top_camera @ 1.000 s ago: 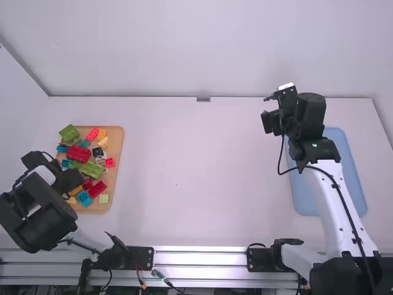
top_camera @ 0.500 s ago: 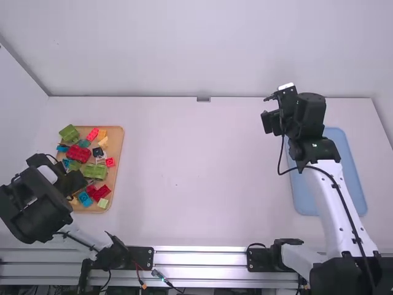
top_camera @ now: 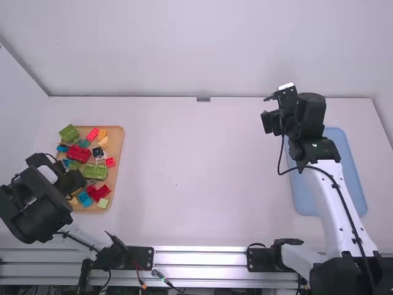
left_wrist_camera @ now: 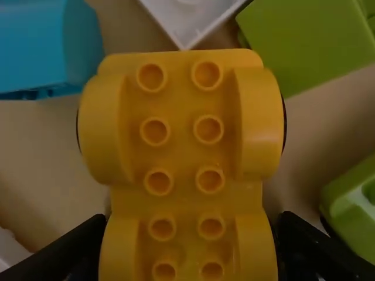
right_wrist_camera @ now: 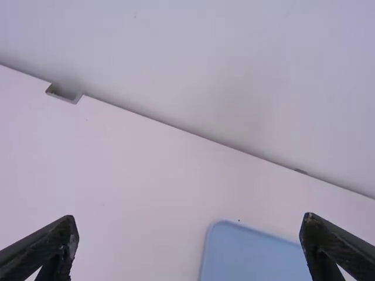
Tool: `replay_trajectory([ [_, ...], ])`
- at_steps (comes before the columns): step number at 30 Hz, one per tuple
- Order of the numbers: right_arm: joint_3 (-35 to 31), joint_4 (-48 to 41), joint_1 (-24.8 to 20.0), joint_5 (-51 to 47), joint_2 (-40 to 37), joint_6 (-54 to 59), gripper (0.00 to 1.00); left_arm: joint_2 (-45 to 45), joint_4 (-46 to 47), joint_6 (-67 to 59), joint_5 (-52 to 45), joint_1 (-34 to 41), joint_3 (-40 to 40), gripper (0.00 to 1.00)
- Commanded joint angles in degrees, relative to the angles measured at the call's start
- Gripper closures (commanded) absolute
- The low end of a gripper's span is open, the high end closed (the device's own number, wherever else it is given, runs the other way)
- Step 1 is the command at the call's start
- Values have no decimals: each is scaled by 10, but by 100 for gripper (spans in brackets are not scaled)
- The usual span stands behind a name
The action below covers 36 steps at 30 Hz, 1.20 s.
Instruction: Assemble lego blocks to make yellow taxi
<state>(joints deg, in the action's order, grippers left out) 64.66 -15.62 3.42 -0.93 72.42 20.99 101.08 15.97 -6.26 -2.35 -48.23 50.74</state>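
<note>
Your left arm has drawn back slightly, and the green block (top_camera: 95, 171) and red blocks (top_camera: 103, 191) near its fingers have shifted on the wooden tray (top_camera: 119, 150); your left gripper (left_wrist_camera: 192, 219) has its fingers around the yellow base (left_wrist_camera: 181, 134), likely the taxi's chassis, though you can't tell if it's lifted. Its wrist is bent low over the tray; your right gripper (right_wrist_camera: 188, 219) hangs with fingers apart, the blue tray (right_wrist_camera: 252, 252) beyond and between them.

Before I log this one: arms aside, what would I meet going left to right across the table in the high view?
Brown tray with lego blocks → small grey fitting at the table's far edge → blue tray
</note>
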Motion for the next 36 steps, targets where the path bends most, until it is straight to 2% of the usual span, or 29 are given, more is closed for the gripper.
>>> replay_trajectory([
  [1, 24, 1, 4, 0, 3, -2, 1, 4, 3, -11, 1, -4, 1, 28],
  [5, 24, -1, 4, 0, 3, -1, 1, 4, 5, -7, -1, 0, 1, 34],
  [8, 24, -1, 4, 0, 3, -2, 1, 4, 10, -7, 0, 1, 2, 43],
  [10, 24, -1, 4, 0, 3, -1, 1, 4, 18, -7, 3, -2, 7, 44],
  [13, 24, -1, 4, 0, 3, -2, 1, 4, 48, -3, 2, 2, 30, 51],
  [17, 24, -1, 4, 0, 3, -1, 1, 2, 105, 70, 2, 0, 86, 53],
  [20, 24, -1, 4, 0, 3, -1, 1, -4, 144, 105, 1, 5, 126, 62],
  [24, 24, 0, 4, 0, 3, -2, 1, -18, 196, 101, -47, 28, 178, 76],
  [28, 24, -1, 4, 0, 3, -2, 1, -42, 217, 81, -88, 82, 199, 89],
  [30, 24, -1, 4, 0, 3, -2, 1, -57, 218, 82, -77, 117, 196, 90],
  [34, 24, -1, 4, 0, 3, -1, 1, -92, 223, 67, -5, 240, 186, 90],
  [35, 24, -1, 4, 0, 3, -1, 1, -92, 223, 67, -5, 240, 186, 90],
  [36, 24, -1, 4, 0, 3, -1, 1, -102, 231, 37, 3, 291, 183, 90],
])
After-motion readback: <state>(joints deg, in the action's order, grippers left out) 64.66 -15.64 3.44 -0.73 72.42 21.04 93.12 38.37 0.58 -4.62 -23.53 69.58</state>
